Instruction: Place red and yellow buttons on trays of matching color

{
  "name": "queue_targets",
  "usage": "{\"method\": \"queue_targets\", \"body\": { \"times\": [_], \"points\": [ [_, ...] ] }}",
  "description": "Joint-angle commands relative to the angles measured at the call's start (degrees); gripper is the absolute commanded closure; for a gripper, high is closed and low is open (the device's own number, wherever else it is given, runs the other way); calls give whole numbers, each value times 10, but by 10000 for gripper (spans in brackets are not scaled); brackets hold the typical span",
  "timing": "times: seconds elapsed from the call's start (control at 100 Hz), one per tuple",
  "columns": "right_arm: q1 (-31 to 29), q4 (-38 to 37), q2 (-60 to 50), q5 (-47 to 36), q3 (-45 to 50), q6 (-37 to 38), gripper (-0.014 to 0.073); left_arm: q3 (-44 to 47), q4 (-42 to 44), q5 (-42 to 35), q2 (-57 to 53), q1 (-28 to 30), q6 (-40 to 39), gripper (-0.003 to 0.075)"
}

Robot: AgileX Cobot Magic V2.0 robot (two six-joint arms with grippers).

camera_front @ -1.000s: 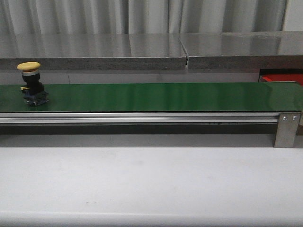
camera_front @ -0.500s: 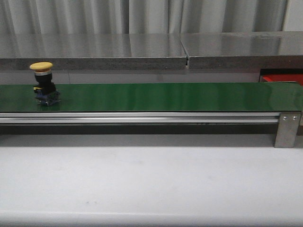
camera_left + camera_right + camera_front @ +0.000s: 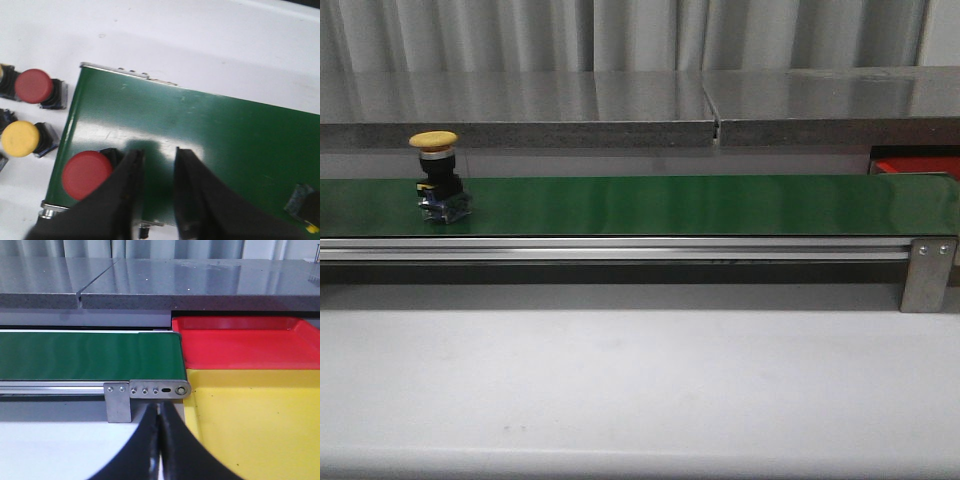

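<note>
Right gripper point(image 3: 159, 440) pinched shut, empty, near belt's right end; left gripper point(image 3: 157, 165) narrowly open; yellow button point(image 3: 438, 178) upright far left on green belt point(image 3: 670, 205); I judge it rigid, top-heavy; grasp black body.

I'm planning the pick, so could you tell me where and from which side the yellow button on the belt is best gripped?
Probably from above: the yellow button stands upright on the green belt, its wide cap on top. Close the fingers on the narrower black body under the cap.
</note>
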Motion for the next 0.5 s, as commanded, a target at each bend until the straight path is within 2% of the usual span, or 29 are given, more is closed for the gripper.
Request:
{"method": "queue_targets", "body": {
  "times": [0.0,0.21,0.49],
  "points": [
    [-2,0,-10,-43,-13,-1,710,2,2,-37,-54,-22,7,738],
    [-2,0,-10,-43,-13,-1,710,63,2,-48,-114,-74,30,741],
    [-2,0,-10,-43,-13,-1,710,162,-2,-100,-204,-131,32,741]
  ]
}}
